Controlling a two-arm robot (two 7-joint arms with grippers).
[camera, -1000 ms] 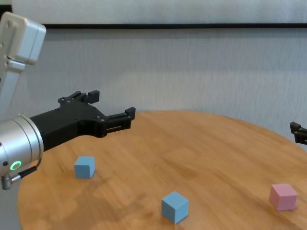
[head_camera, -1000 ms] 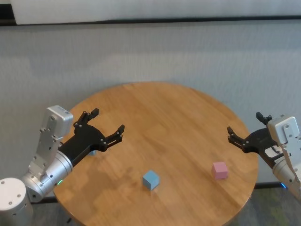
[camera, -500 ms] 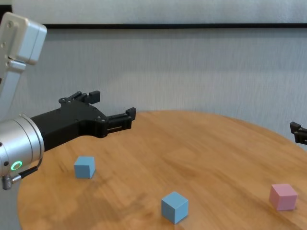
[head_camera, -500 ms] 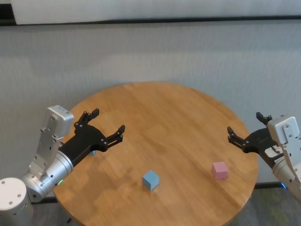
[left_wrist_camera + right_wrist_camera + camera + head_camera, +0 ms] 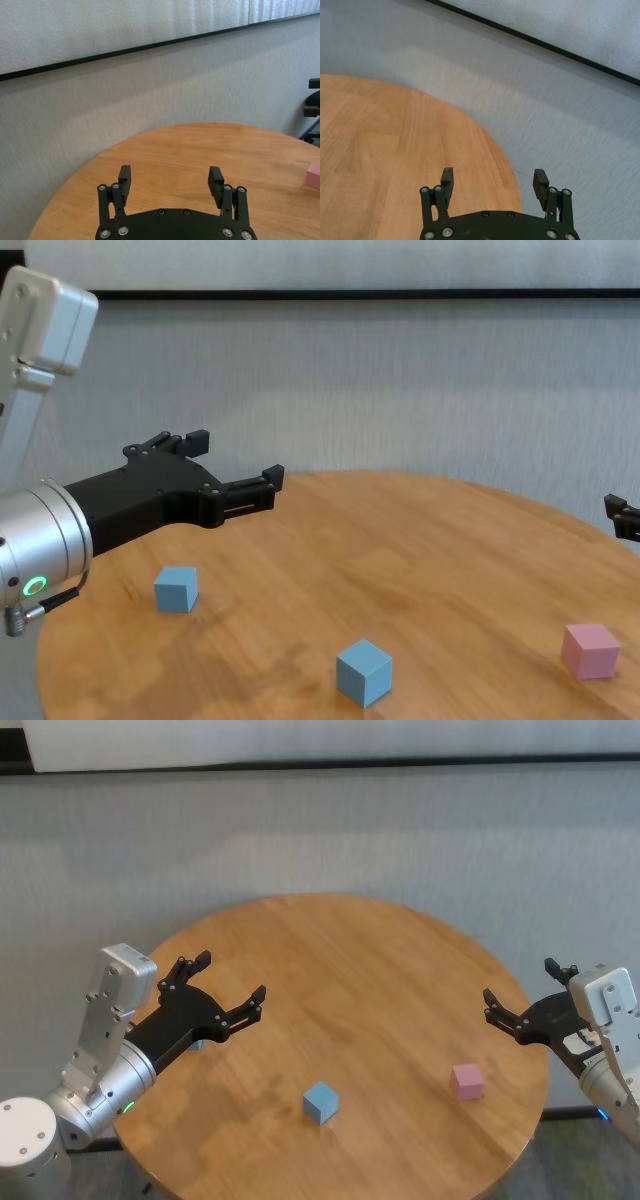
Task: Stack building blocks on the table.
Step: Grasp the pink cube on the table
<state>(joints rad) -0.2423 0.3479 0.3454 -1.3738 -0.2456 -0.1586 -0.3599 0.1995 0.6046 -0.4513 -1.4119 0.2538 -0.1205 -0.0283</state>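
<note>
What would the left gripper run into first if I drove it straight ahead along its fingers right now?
Probably nothing on the table. The open left gripper points across bare wood toward the far edge and the wall. The pink cube sits off to the side of that line, and both blue cubes lie below or behind it.

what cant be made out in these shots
- Left blue block: almost wholly hidden in the head view under the left gripper.
- Right gripper: cut off by the chest view's edge.
- Pink block: cut off by the left wrist view's edge.
- Middle blue block: absent from both wrist views.
</note>
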